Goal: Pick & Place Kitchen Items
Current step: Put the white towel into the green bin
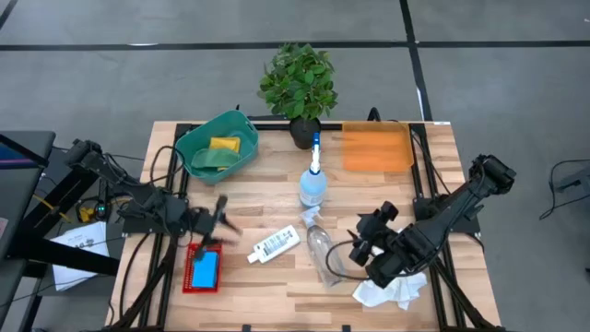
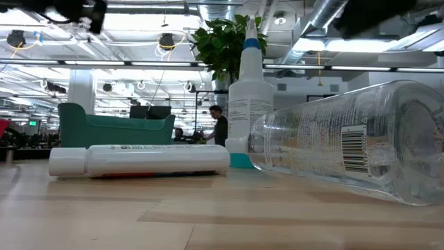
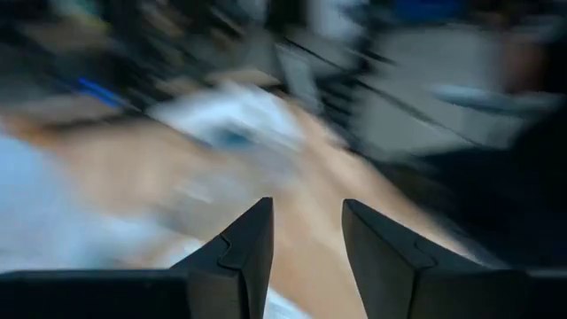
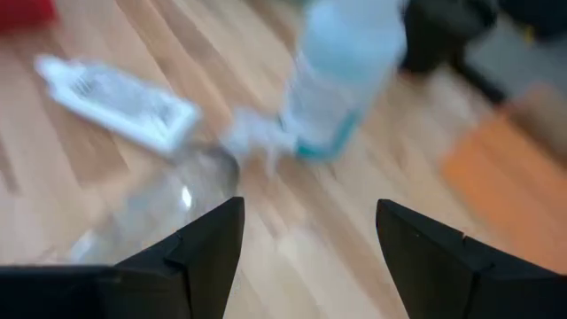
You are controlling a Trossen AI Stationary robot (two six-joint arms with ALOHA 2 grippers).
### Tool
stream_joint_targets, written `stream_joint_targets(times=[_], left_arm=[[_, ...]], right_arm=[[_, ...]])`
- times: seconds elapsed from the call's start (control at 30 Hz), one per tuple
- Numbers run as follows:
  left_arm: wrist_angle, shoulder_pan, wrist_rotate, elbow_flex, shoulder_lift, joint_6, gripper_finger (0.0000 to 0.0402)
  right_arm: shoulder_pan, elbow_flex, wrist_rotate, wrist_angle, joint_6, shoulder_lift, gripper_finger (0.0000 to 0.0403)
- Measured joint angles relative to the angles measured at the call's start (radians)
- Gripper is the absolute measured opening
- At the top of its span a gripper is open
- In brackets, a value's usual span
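While left fingers (image 3: 306,257) stand parted on nothing, left gripper (image 1: 214,224) hovers well above red tray (image 1: 191,277) holding blue sponge (image 1: 206,268) — likely releasing or lining up there. Right fingers (image 4: 306,252) spread wide, empty; right gripper (image 1: 369,242) hangs beside lying clear spray bottle (image 1: 323,254), probably next pick. Outward: white labelled bottle (image 1: 276,244) flat on tabletop (image 1: 277,295), second spray bottle (image 1: 313,184) upright, white cloth (image 1: 392,293) near front edge, green bin (image 1: 198,146) with yellow sponge (image 1: 224,145).
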Motion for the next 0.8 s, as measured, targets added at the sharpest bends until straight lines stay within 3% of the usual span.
stream_joint_targets(times=[0.13, 0.33, 0.5, 0.8], left_arm=[[0.195, 0.053, -0.123, 0.0, 0.0, 0.166, 0.013], [0.394, 0.155, -0.115, 0.001, 0.0, 0.278, 0.0131], [0.374, 0.191, -0.028, 0.001, 0.018, 0.244, 0.0131], [0.265, 0.191, 0.019, 0.001, 0.134, 0.12, 0.0131]], right_arm=[[0.005, -0.035, -0.12, -0.049, 0.069, 0.001, 0.025], [0.038, -0.05, -0.25, -0.048, 0.071, 0.001, 0.025], [0.092, -0.05, -0.384, -0.048, 0.156, 0.001, 0.025], [0.193, -0.05, -0.41, -0.196, 0.482, 0.001, 0.025]])
